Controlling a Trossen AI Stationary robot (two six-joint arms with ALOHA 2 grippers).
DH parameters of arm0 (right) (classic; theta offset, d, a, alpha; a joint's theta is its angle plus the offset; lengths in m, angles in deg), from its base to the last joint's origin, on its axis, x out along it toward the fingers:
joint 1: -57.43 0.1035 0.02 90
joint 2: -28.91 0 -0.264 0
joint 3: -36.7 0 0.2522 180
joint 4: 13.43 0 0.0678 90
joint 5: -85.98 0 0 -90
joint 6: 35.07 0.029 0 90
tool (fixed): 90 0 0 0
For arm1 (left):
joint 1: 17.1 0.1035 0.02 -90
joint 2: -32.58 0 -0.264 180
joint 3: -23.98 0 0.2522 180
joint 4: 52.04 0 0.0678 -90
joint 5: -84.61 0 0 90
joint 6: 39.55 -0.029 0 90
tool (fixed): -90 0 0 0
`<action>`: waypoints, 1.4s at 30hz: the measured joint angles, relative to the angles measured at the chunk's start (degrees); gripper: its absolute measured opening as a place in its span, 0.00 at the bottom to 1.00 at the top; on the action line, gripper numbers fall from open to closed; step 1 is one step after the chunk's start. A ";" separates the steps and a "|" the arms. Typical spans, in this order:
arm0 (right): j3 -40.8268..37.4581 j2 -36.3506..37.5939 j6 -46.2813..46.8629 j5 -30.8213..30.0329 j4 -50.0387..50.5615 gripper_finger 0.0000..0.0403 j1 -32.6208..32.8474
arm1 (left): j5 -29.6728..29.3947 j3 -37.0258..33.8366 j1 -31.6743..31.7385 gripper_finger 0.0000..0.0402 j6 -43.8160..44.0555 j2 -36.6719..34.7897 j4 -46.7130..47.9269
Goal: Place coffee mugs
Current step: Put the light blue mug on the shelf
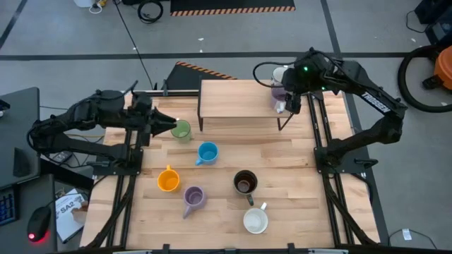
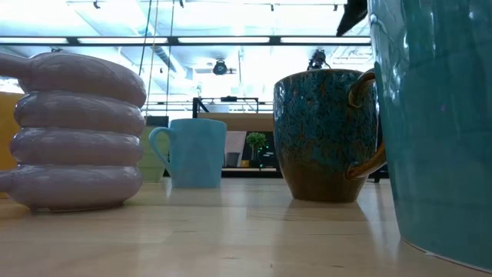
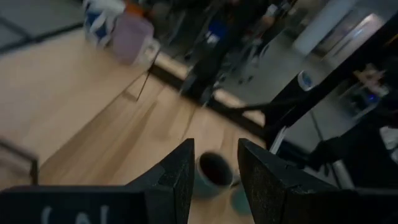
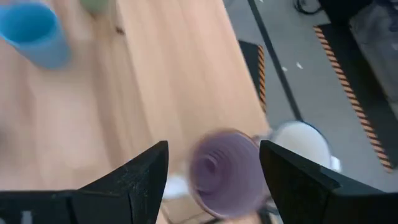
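Right gripper (image 1: 291, 99) over the raised wooden shelf (image 1: 236, 99), fingers spread above a lilac mug (image 4: 225, 172) beside a white mug (image 4: 305, 144), holding nothing; left gripper (image 1: 169, 125) fingers partly open high above the table, clear of the green mug (image 1: 182, 130). Risk: the right fingers could clip the lilac mug off the shelf's edge. Five more mugs stand on the pale wood table (image 1: 296, 176); grey floor with striped tape beyond.

The counter (image 1: 296, 176) is pale planked wood, matt. The ribbed lilac mug (image 2: 73, 131) and speckled brown mug (image 2: 323, 135) look glossy glazed ceramic.
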 joint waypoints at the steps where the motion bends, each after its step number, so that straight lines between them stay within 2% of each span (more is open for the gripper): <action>1: 0.00 0.04 1.66 0.81 -0.69 0.64 0.79 | -0.13 0.00 -0.02 0.32 0.30 0.01 1.44; 5: 0.00 -0.07 6.82 2.77 -4.03 0.64 4.44 | -0.80 -0.02 0.00 0.32 1.18 1.02 5.96; 16: 0.00 -3.03 10.80 2.43 -10.23 0.64 15.35 | -0.71 -0.02 -0.22 0.32 1.42 8.52 12.06; 25: 0.00 -7.28 14.73 2.43 -10.22 0.64 22.13 | -0.13 -0.04 -4.17 0.32 -0.53 15.52 12.32; 28: -0.02 -9.26 17.31 2.56 -9.70 0.64 24.10 | -2.29 -0.04 -6.90 0.32 -3.31 17.62 12.21; 34: -0.02 -12.50 25.28 5.64 -9.22 0.64 26.74 | -4.86 -4.91 -12.28 0.32 -4.31 18.82 4.76; 42: -0.02 -17.13 26.26 5.58 -8.82 0.62 31.89 | -3.31 -14.30 -13.44 0.32 4.30 18.80 -3.16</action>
